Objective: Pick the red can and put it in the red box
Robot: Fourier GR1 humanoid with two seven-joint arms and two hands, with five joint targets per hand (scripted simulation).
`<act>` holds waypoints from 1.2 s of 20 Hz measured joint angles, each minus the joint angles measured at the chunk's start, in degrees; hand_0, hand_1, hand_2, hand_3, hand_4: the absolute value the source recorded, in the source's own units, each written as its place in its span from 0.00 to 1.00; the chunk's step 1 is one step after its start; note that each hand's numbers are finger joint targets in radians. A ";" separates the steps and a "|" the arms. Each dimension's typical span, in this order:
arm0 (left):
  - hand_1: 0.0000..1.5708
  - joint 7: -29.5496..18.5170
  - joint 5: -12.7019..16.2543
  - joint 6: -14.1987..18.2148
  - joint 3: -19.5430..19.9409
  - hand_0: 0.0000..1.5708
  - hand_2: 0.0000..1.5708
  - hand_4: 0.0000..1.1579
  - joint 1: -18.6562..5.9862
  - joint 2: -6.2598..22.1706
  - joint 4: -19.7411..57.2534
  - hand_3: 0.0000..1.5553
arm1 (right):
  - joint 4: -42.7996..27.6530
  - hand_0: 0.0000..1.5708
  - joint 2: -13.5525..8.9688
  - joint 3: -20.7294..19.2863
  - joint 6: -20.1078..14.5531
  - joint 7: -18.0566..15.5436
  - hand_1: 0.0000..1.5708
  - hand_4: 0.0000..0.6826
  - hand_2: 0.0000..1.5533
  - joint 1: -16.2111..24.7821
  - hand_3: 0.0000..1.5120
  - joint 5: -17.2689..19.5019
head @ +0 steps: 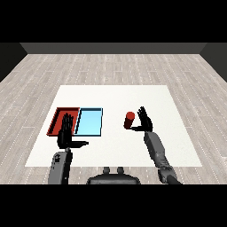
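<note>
Upright red cylindrical can (129, 120) stands just left of the right hand (144, 119), fingers spread, not clamped; left hand (66, 133) open over the red tray (56, 119), farther.

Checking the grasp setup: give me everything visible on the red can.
The red can is a small plain red cylinder with no label visible. It stands upright on the white table, right of the light blue tray and outside both trays. The right hand is just beside it on its right, fingers straight and spread, thumb reaching toward the can's base. Whether the thumb touches the can cannot be told. Nothing is curled round it.
</note>
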 measured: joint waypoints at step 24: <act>0.00 -0.67 0.44 -0.83 -0.12 0.00 0.00 0.00 0.48 -0.22 -0.65 0.00 | 7.49 0.00 2.22 1.34 -4.54 0.17 0.00 0.00 0.00 -5.72 0.00 -0.56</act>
